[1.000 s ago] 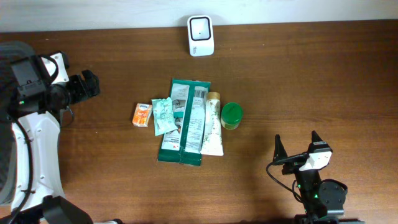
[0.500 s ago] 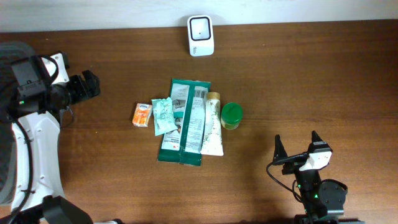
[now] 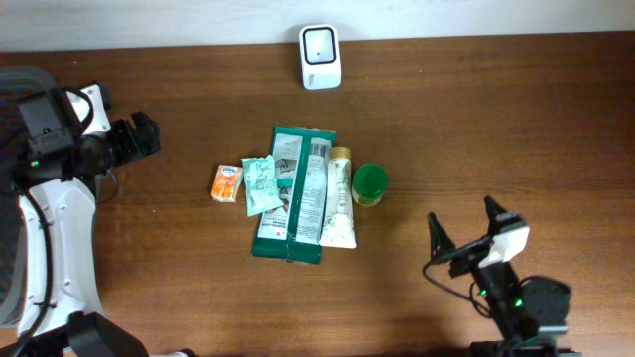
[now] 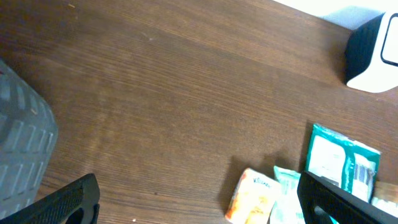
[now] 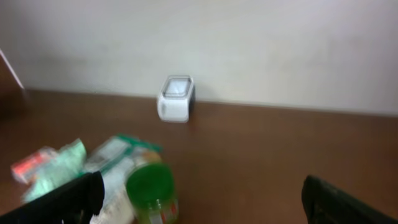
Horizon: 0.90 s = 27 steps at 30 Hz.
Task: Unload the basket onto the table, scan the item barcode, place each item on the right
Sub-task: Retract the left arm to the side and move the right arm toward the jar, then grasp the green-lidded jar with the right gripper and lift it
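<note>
Several items lie together mid-table: a long green package (image 3: 293,193), a white tube (image 3: 339,198), a green-capped jar (image 3: 369,183), a small mint packet (image 3: 261,184) and an orange packet (image 3: 226,182). The white barcode scanner (image 3: 320,57) stands at the far edge. My left gripper (image 3: 147,137) hovers open at the left, well apart from the items, with the orange packet (image 4: 252,196) between its fingers' line of sight. At the front right my right gripper (image 3: 464,220) is open and empty, facing the jar (image 5: 151,186) and scanner (image 5: 176,98).
A grey ribbed object (image 4: 22,143) sits at the far left beside the left arm. A pale wall runs behind the scanner (image 4: 373,56). Bare brown table (image 3: 516,129) stretches to the right of the items.
The right gripper has shifted slightly up and left and tilted, and its wrist view is blurred. The left arm and the items have not moved.
</note>
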Each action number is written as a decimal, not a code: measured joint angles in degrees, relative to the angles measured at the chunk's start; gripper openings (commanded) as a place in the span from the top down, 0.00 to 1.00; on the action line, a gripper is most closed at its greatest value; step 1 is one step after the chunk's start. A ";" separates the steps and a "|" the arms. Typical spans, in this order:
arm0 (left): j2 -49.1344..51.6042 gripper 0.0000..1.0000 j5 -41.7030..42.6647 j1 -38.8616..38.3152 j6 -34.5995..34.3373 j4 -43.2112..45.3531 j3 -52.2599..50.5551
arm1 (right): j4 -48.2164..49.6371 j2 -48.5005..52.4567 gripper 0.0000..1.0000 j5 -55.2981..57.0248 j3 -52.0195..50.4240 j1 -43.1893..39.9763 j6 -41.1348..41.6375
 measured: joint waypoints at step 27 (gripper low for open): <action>-0.09 0.01 0.00 0.00 0.00 -0.09 0.20 | -54.86 88.61 0.02 4.66 78.09 17.59 -5.38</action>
